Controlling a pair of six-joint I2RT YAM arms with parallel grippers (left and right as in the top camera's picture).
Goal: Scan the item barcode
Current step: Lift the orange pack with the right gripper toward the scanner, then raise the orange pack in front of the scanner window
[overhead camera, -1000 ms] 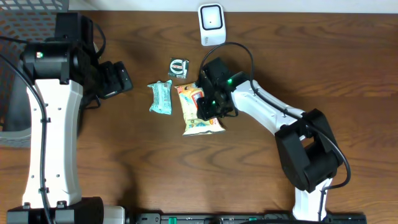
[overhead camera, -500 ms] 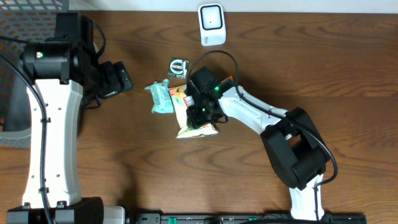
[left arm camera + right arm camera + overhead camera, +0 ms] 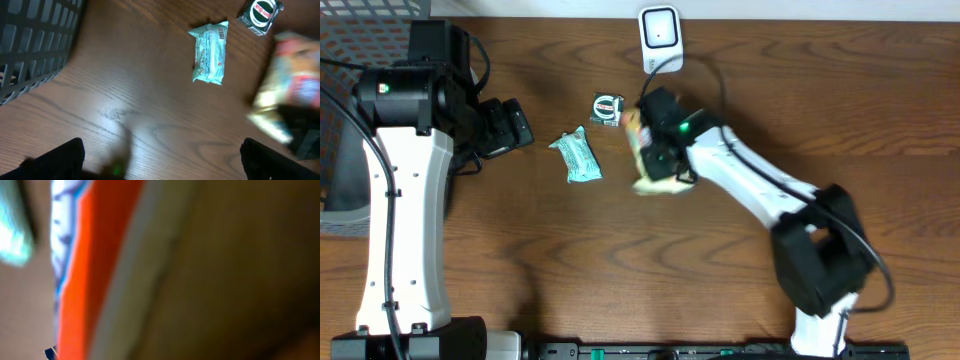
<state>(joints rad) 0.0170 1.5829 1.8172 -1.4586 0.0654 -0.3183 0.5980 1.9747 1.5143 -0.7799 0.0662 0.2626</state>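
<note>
My right gripper is shut on a yellow and orange snack bag, which hangs blurred below the white barcode scanner at the table's back edge. The right wrist view is filled by the bag, out of focus, and its fingers do not show. The left gripper stands open over bare wood on the left, with nothing between its fingers. The left wrist view catches the bag as a blur at the right.
A teal packet lies left of the bag, also seen as the teal packet. A small black wrapped item sits behind it. A dark mesh basket occupies the far left corner.
The right gripper closed on the snack bag and carried it up and back toward the scanner. The teal packet was nudged slightly. The left arm stayed still.
</note>
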